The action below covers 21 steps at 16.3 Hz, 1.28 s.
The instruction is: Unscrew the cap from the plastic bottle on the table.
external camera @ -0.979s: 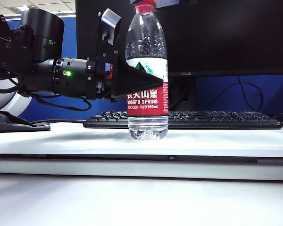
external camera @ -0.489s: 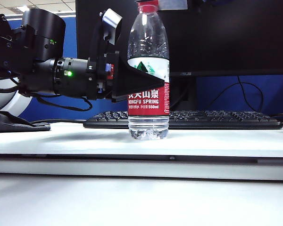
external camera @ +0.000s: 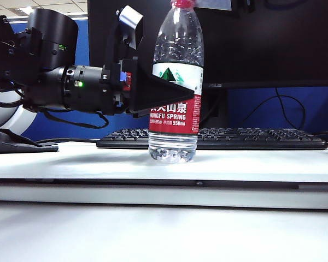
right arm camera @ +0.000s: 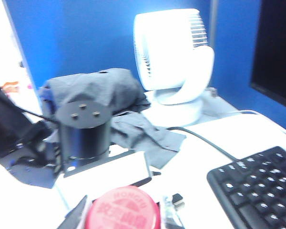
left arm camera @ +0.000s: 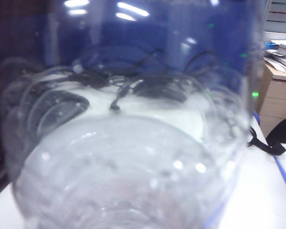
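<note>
bottle (external camera: 175,93) upright on surface (external camera: 71,158) | left gripper (external camera: 172,97) fingers clamped on its label, anti-spin brace | right gripper (right arm camera: 121,210) fingers straddle cap (right arm camera: 122,210) atop bottle, grip unclear

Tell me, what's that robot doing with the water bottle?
It's trying to twist the top off. The left gripper squeezes the plastic bottle around its middle, holding it on the table, a bit tilted. The right gripper sits on the red cap from above, fingers on either side. The cap looks not yet off.
</note>
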Motion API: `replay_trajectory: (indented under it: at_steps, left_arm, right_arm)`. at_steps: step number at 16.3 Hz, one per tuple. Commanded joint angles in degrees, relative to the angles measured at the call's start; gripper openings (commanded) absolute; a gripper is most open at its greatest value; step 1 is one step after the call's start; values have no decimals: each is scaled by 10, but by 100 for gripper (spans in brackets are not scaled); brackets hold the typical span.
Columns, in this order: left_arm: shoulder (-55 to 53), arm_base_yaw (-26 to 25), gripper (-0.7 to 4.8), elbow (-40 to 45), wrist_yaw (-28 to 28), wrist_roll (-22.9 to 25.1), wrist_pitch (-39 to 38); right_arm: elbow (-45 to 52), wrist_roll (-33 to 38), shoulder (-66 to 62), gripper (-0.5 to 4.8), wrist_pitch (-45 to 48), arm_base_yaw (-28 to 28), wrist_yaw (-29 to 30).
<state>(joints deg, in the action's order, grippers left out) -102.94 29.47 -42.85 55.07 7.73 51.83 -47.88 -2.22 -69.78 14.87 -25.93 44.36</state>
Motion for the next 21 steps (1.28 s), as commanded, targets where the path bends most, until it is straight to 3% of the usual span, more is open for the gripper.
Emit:
replay_trajectory:
  at_steps: [1,7,8,10,12,19,21]
  left_arm:
    - [-4,-3,299,5,-8,-9,-33]
    - [-4,-3,299,5,-8,-9,-33]
    - [-4,-3,299,5,-8,-8,-33]
    - [-4,-3,299,5,-9,-7,-33]
    - [-4,-3,299,5,-10,-7,-33]
    - [-4,-3,299,5,-15,-7,-33]
    - [-4,-3,299,5,-15,-7,-33]
  right_arm:
    - [-3,16,-7,95,-28,-3,72]
    - [-3,52,-24,95,0,-3,111]
    - [-3,52,-24,116,11,-3,93]
    - [-3,57,-20,257,21,-3,31]
    - [-3,60,-15,258,26,-3,4]
    - [-2,94,55,338,0,-11,-107]
    - [-1,104,72,339,-13,-43,-177]
